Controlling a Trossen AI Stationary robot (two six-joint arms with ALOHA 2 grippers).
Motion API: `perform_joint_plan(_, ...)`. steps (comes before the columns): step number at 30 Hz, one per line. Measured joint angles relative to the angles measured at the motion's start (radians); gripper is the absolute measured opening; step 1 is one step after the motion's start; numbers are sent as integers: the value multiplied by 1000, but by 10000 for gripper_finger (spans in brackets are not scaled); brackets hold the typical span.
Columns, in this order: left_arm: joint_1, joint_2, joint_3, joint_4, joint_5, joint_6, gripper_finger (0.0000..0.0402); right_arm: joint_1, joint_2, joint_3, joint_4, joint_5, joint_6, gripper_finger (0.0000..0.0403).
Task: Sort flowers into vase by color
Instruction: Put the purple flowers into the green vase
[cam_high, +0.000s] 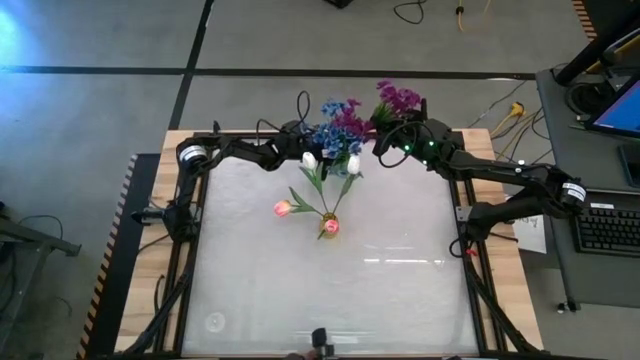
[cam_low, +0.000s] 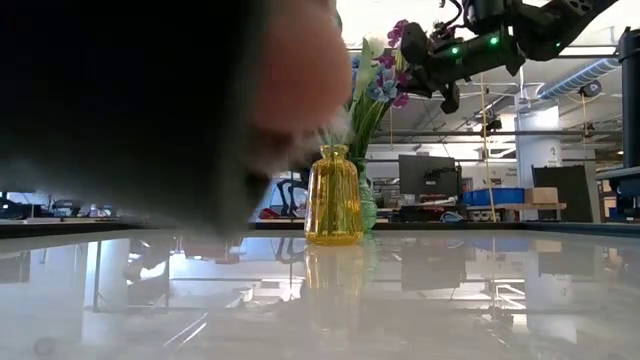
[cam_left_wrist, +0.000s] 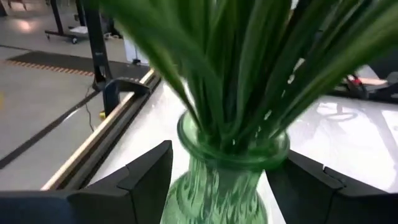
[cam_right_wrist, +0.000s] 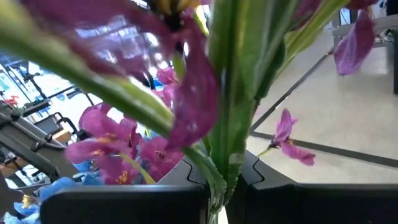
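A green glass vase (cam_left_wrist: 227, 174) near the table's far edge holds a thick bunch of green stems, with blue and purple blossoms (cam_high: 335, 125) above. My left gripper (cam_left_wrist: 227, 193) is open, one finger on each side of this vase. A yellow vase (cam_low: 333, 195) nearer the table's middle holds pink tulips (cam_high: 283, 208). My right gripper (cam_right_wrist: 224, 186) is raised right of the green vase and shut on a purple sprig (cam_high: 398, 98). My left gripper's fingers (cam_left_wrist: 146, 180) stand level on either side of the green vase's body, just below its neck; I cannot tell whether they touch the glass. My right gripper pinches the purple sprig's green stem (cam_right_wrist: 227, 158) between its two fingers, which lie across the stem. The sprig is lifted clear of the table, its blossoms (cam_low: 400, 35) tilted up and away from the fingers.
In the low view a blurred dark and pinkish shape (cam_low: 150, 100) close to the lens hides the left half. The two vases stand close together, the yellow one nearer the table's middle. The near part of the white table (cam_high: 320, 290) is bare. The frame rails (cam_high: 185, 250) run along both sides.
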Motion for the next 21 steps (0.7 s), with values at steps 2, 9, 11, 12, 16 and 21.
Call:
perform_joint_plan(2, 0, 9, 10, 2, 1, -10, 234, 0, 0, 0, -7, 0, 2, 13)
perform_joint_plan(9, 0, 24, 43, -59, 0, -19, 197, 0, -18, 0, -6, 0, -4, 13)
perform_joint_plan(11, 0, 24, 44, -65, -1, -16, 178, 0, -32, 0, -9, 0, -13, 13)
perform_joint_plan(12, 0, 24, 44, -66, -1, -16, 167, 0, -39, 0, -15, 0, -17, 13)
perform_joint_plan(16, 0, 22, 44, -75, -26, -15, 129, 0, -69, 0, -56, 0, -38, 13)
perform_joint_plan(21, 0, 21, 45, -77, -53, -18, 105, 0, -86, 0, -71, 0, -51, 13)
